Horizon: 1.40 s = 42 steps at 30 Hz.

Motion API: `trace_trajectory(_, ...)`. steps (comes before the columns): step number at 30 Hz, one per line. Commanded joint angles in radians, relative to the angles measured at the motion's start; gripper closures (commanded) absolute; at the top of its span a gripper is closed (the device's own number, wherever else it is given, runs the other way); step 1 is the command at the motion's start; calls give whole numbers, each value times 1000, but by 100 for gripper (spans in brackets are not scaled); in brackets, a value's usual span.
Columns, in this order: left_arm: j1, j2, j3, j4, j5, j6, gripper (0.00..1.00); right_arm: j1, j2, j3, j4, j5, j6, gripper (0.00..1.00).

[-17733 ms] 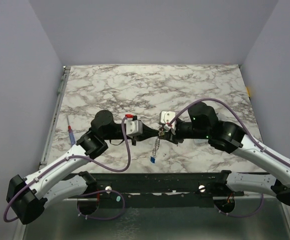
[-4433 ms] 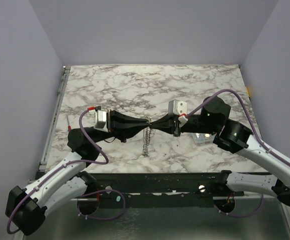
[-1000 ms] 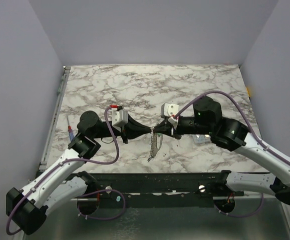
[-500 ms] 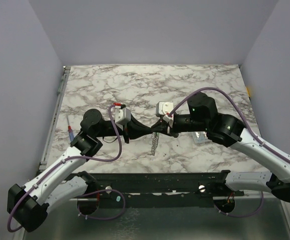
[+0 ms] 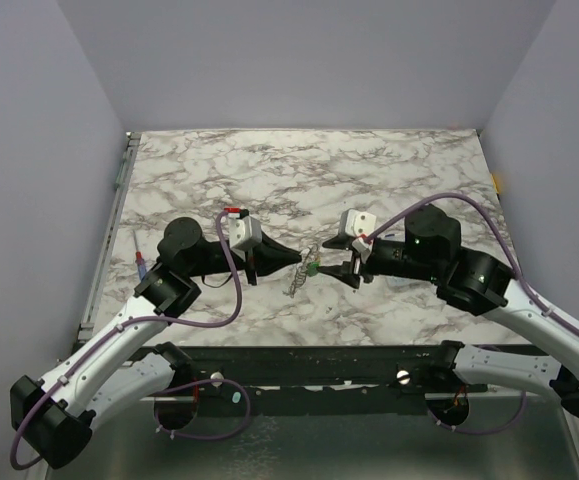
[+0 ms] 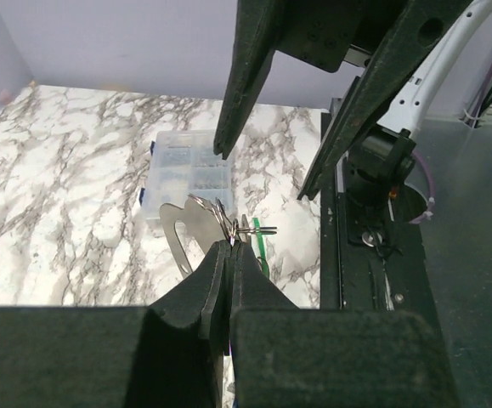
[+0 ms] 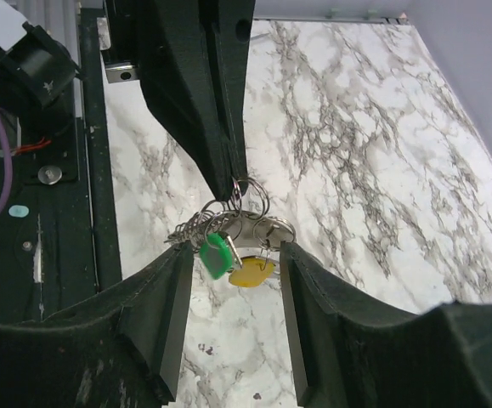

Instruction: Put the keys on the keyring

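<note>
The left gripper [image 5: 296,260] clamps the keyring [image 7: 262,223] and holds it aloft. A green key [image 7: 216,255] and a yellow key [image 7: 250,272] hang from the keyring, and just right of it the right gripper [image 5: 345,270] gapes, empty. Both keys look threaded, so the right arm's next move is probably to close on the keyring.

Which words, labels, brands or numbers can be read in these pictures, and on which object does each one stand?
No text can be read in any view.
The green key, the yellow key and the keyring show no print.
The clear plastic box shows no legible label.
</note>
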Motion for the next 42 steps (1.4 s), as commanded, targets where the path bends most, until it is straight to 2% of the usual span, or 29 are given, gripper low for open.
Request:
trace_trajectory(1,-6,-21,30,-4,-56,31,100,3,-22,-43,46,55,42,47)
trace_trajectory(9,-6,-20,30,-11,-147,31,100,4,-2,-89,110,21,78,48)
trace_trajectory(21,-6,-7,26,-16,-291,26,100,4,22,-250,381,235,186,47)
trace_trajectory(24,-6,3,30,-24,-286,26,100,3,32,-275,425,291,197,47)
trace_trajectory(29,-6,11,32,-23,-273,22,100,3,49,-291,488,280,193,48)
trace_trajectory(36,-6,4,30,-18,-269,19,100,3,85,-297,517,241,194,57)
trace_trajectory(39,-6,3,30,-19,-269,19,100,3,90,-298,522,240,193,71)
trace_trajectory(42,-6,2,30,-19,-269,19,100,3,94,-298,526,234,193,77)
